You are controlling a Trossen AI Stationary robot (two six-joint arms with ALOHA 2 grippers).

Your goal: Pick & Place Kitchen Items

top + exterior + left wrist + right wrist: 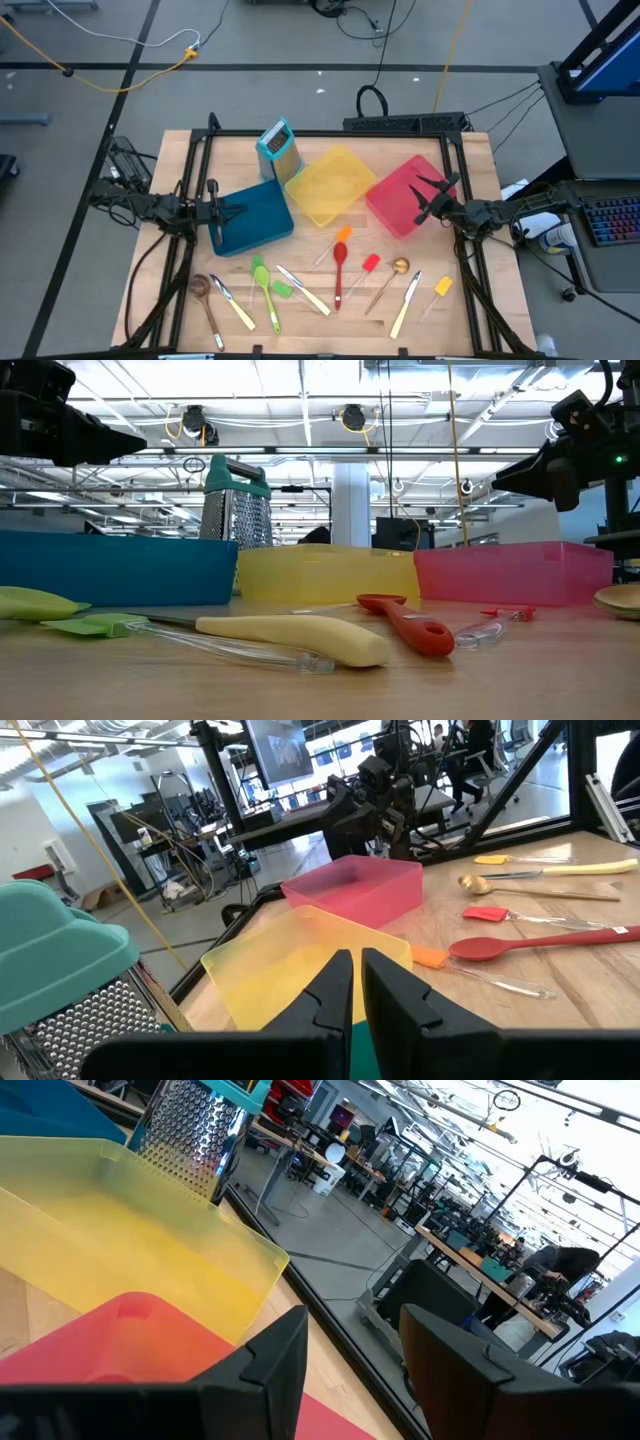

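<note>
Both arms are matte black, built of blocky angular segments with black cables trailing behind. The left end effector (222, 212) and right end effector (428, 203) carry flat, dark, wedge-shaped fingers (268, 1363).

Four cameras cover one table (160, 300). The high view looks straight down from well above, taking in the whole tabletop, both arms and the floor around. The low view sits at tabletop level, close behind the utensils, facing across the three bins into the room. The left wrist camera looks past the left gripper (356, 982), poised over the blue bin's edge, toward the yellow bin (270, 970) and red bin (355, 890). The right wrist camera peers between the right gripper (350, 1355) fingers, over those same bins toward the grater (190, 1135).
</note>
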